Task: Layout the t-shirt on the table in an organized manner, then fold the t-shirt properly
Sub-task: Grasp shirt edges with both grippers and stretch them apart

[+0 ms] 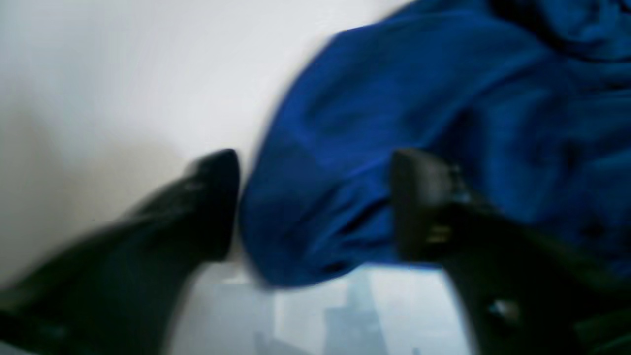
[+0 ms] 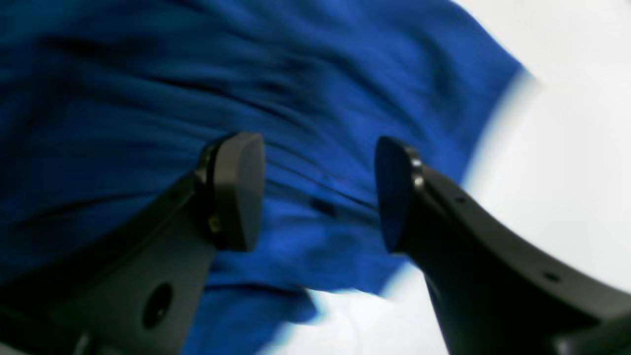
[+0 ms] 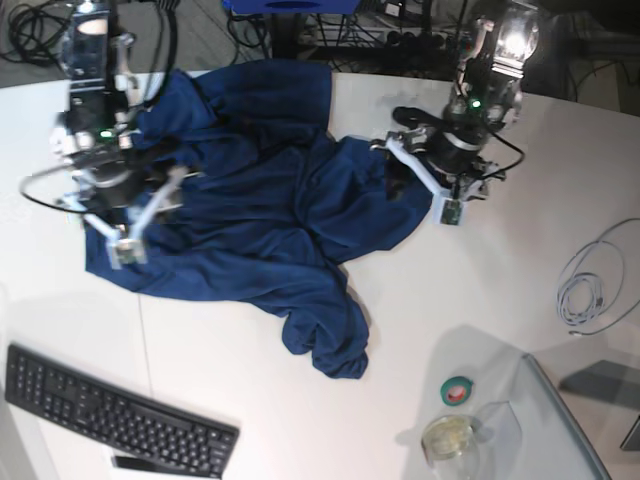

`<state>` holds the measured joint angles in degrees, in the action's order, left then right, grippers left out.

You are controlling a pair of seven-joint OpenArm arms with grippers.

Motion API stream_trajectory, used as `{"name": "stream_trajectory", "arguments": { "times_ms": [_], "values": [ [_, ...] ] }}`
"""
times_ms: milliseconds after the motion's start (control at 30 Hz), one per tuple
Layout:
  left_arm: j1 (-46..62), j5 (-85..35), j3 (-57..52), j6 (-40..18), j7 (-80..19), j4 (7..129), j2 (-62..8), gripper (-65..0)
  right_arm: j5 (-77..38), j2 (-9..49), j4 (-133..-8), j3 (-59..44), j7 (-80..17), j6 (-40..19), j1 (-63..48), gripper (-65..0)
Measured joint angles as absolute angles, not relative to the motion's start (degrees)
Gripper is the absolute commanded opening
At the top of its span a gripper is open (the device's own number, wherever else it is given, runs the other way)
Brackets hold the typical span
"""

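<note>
T-shirt rumpled, soft blue cloth bunched on smooth white bench. Left gripper and right gripper: jaws apart, nothing clamped.

Grey floor runs along the far side, dark cables tangled at the far left and more wiring bunched at the far middle. A blue object peeks in at the top edge. Bright lamp glare at upper right. Lower right, a grey panel sits low.
</note>
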<state>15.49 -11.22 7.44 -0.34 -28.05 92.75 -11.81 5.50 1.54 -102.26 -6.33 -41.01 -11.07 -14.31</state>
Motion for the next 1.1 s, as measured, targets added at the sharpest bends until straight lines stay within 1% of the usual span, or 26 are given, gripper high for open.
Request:
{"name": "stream_trajectory", "arguments": {
  "times_ms": [67, 100, 200, 233, 400, 600, 633, 733, 767, 800, 833, 967, 1100],
  "values": [
    [12.82, -10.76, 8.78, 0.16, -27.81, 88.68, -10.44, -58.4, 5.80, 1.87, -102.45, -8.88, -40.75, -10.96, -16.21, -32.3],
    [11.86, -10.76, 9.30, 0.25, -27.83, 86.87, -10.02, -65.0, 5.74, 1.72, -102.52, -9.47, -40.80, -10.94, -17.39, -32.3],
    [11.18, -10.81, 10.85, 0.03, -27.94, 81.93, -9.72, -65.0, 4.86, 0.75, -102.50, -10.39, -41.65, -11.03, -20.01, -32.3],
    [11.35, -10.72, 11.03, 0.01, -26.63, 80.62, -9.87, -65.0, 4.71, 0.75, -102.48, -10.46, -41.47, -11.03, -20.21, -32.3],
    [10.63, -10.92, 11.20, -0.25, -25.69, 78.65, -11.09, -65.0, 4.80, -2.09, -101.16, -14.15, -40.77, -11.00, -20.05, -32.3],
    [12.27, -10.92, 10.59, -0.19, -24.16, 79.02, -13.76, -65.0, 5.17, -1.89, -92.68, -19.46, -40.49, -11.03, -16.47, -33.2],
    [12.23, -10.96, 10.68, -0.23, -24.21, 79.02, -14.00, -65.0, 4.86, -1.93, -90.87, -20.34, -40.58, -10.96, -15.97, -36.8],
    [12.23, -10.94, 10.68, -0.21, -24.18, 78.98, -14.79, -65.0, 4.56, -2.13, -87.00, -22.92, -41.21, -11.35, -14.26, -57.8],
    [12.10, -10.94, 10.55, -0.21, -24.23, 78.94, -14.83, -65.0, 4.60, -2.07, -86.46, -24.18, -41.19, -11.49, -13.41, -62.1],
    [11.90, -10.90, 10.59, -0.14, -24.53, 78.91, -14.81, -65.0, 4.67, -2.04, -86.35, -25.76, -41.28, -11.53, -12.36, -64.2],
    [11.73, -10.87, 10.59, -0.01, -24.91, 78.96, -14.74, -65.0, 4.67, -1.54, -86.37, -27.09, -41.01, -11.53, -11.29, -65.0],
    [9.17, -10.87, 10.74, -0.01, -26.33, 78.04, -14.33, -65.0, 4.73, 3.09, -86.48, -28.40, -41.43, -11.57, -8.69, -65.0],
    [5.17, -10.87, 10.83, 0.01, -27.05, 75.26, -12.75, -65.0, 4.67, 6.17, -85.86, -28.45, -41.60, -11.44, -5.50, -65.0]
  ]
}}
